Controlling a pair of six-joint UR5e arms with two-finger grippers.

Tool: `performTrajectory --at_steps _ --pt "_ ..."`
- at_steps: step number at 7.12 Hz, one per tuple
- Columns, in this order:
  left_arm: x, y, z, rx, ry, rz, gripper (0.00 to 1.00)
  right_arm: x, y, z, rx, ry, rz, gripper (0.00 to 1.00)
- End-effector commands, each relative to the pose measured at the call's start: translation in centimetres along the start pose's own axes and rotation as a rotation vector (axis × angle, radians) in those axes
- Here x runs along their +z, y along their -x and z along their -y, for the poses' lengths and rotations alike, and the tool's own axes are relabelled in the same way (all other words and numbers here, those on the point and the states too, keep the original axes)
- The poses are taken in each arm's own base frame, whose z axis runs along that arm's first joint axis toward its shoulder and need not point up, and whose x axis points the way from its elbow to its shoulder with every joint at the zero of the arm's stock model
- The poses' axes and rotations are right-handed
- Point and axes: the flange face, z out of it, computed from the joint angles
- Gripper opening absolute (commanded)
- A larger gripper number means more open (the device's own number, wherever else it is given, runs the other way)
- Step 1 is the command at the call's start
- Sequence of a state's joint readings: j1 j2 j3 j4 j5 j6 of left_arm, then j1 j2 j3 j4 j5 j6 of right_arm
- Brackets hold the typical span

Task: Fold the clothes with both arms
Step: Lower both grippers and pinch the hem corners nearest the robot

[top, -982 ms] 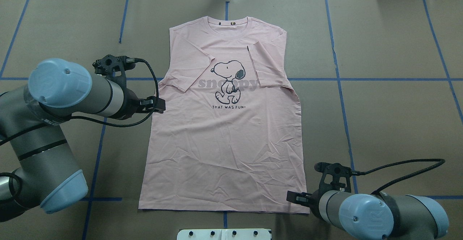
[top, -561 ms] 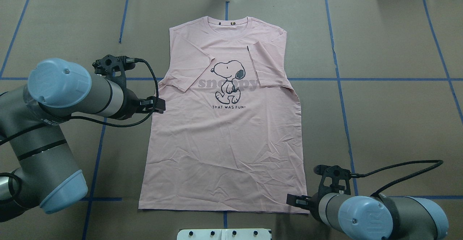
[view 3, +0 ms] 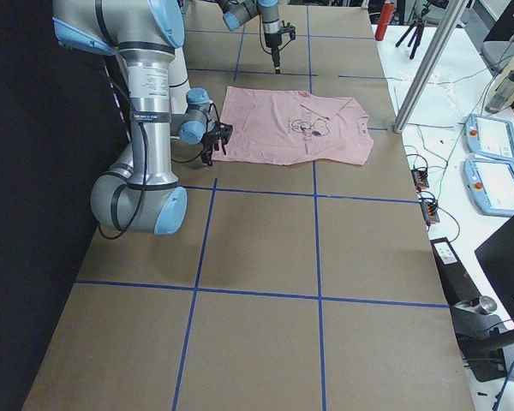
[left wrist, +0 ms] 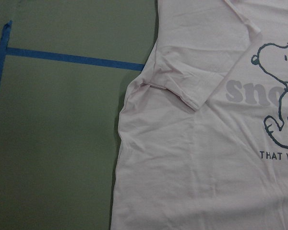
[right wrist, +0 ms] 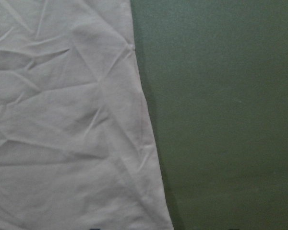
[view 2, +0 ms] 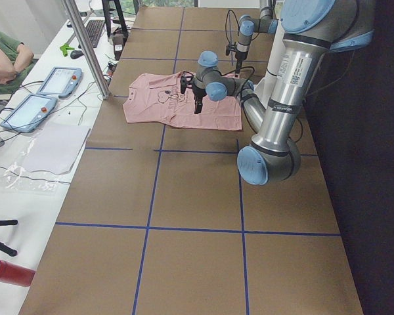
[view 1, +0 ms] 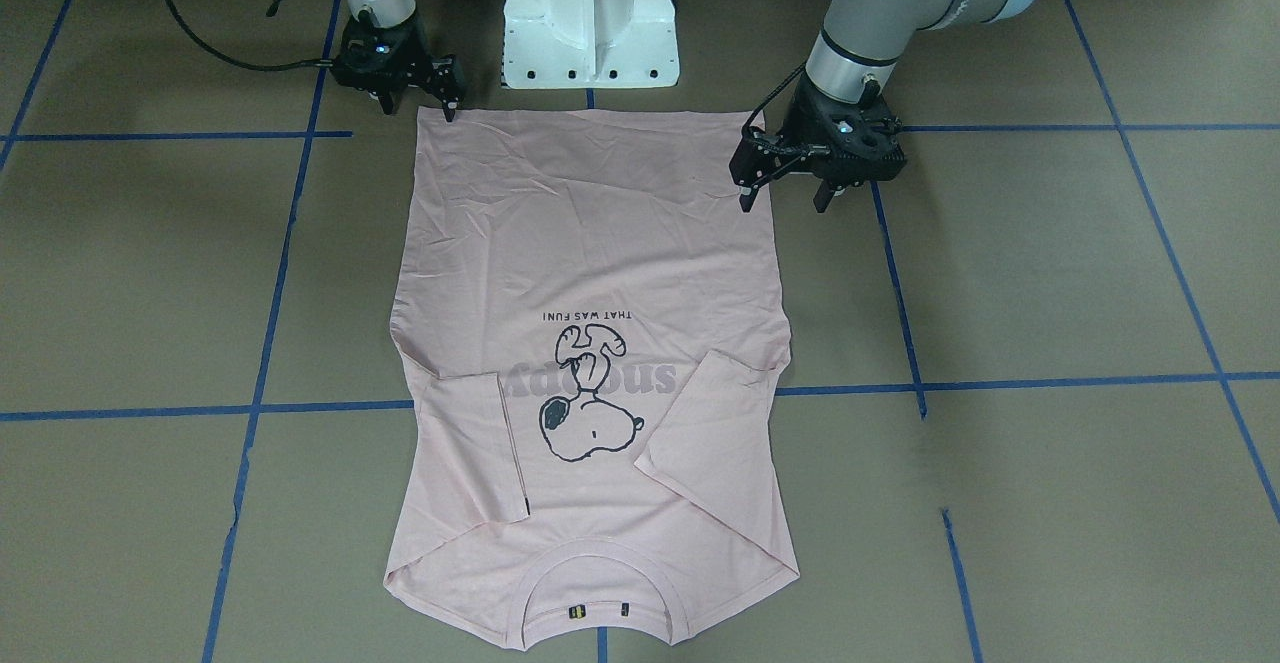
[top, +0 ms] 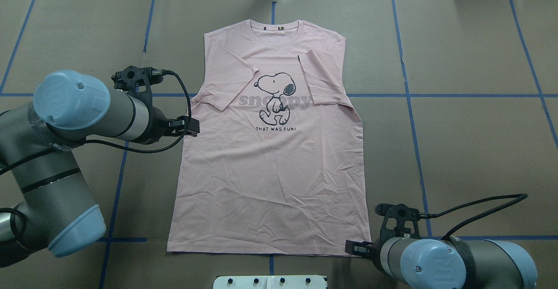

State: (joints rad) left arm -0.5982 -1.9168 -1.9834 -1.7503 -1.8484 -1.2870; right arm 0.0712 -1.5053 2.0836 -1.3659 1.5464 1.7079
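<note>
1. Shirt (view 1: 590,243) lies flat and print-up on the table (view 1: 1050,263) in the front-facing view. Its long axis runs straight away from the robot, hem (view 1: 590,118) nearest it, collar (view 1: 600,583) pointing away. The right gripper (view 1: 420,108) straddles a hem corner with jaws spread. The left gripper (view 1: 782,205), jaws wide and empty, hangs over the opposite side edge.
2. Overhead, both sleeves (top: 324,77) are folded in across the chest. The left gripper sits higher up the side than the right; lifting from such uneven points would probably skew the fold.
3. The left wrist view shows the side edge curving inward and no fingers; closing there might catch only the table.
4. The right wrist view shows the wrinkled edge; pinching one layer would likely leave the back layer dragging.
5. Side views add nothing clearer.
</note>
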Motion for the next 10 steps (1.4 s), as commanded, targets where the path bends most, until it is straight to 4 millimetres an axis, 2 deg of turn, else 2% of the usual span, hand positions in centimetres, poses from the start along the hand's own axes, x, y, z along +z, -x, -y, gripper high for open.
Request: performTrajectory --at_steps 1,2,3,4,5,6,7,9,10 --pt "-0.1 -0.2 0.0 0.001 -0.002 -0.003 1.00 -0.1 0.7 -0.2 0.000 0.016 0.008 0.80" --pt "-0.1 -0.2 0.0 0.001 -0.002 -0.003 1.00 0.1 0.5 -0.3 -0.002 0.018 0.003 0.76" --pt "0.0 -0.2 0.1 0.001 -0.002 -0.002 1.00 0.1 0.5 -0.2 -0.001 0.016 0.002 0.63" --pt "0.0 -0.3 0.0 0.002 -0.001 -0.003 1.00 0.1 0.4 -0.2 -0.001 0.018 0.000 0.57" --pt "0.0 -0.3 0.0 0.002 -0.001 -0.003 1.00 0.0 0.4 0.0 0.001 0.023 -0.001 0.38" --pt "0.0 -0.3 0.0 0.002 -0.001 -0.003 1.00 -0.1 0.3 0.5 0.006 0.031 0.000 0.15" --pt "0.0 -0.4 0.0 0.002 0.000 -0.005 1.00 -0.4 0.2 1.4 0.018 0.042 -0.003 0.00" --pt "0.1 -0.5 0.0 0.001 0.003 -0.004 1.00 -0.7 0.2 2.1 0.028 0.035 0.003 0.00" --pt "0.4 -0.2 0.0 -0.008 0.005 0.003 1.00 -1.8 0.4 2.6 0.035 0.022 0.024 0.00"
